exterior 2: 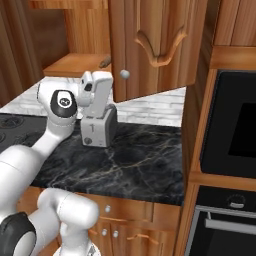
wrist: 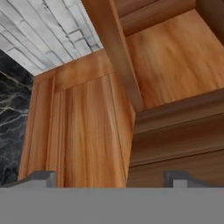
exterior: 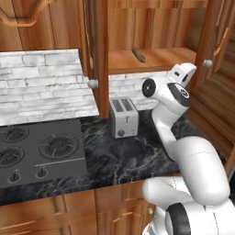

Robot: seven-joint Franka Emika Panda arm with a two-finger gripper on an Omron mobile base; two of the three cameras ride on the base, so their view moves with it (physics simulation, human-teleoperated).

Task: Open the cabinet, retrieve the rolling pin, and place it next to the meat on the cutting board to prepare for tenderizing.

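Both doors of the cabinet stand swung outward, but the right one only partly, so the first step of the task is still under way. The rolling pin lies untouched on the cabinet's lower shelf, toward the middle of that shelf and angled back from its front edge; in the right base view only its end shows beside the edge of the open right door. The gripper is released, its two fingertips spread wide with nothing between them, and it faces wooden cabinet panelling and the underside of the shelf, not the pin. The hand sits below the shelf's front edge and above the toaster, which stands at the back edge of the dark marble counter just right of the stove. Judged from this, retrieval has not begun: the arm must rise to shelf level, reach the pin and close on it. Neither the cutting board nor the meat can be located from these views, so the placing step remains wholly outstanding.
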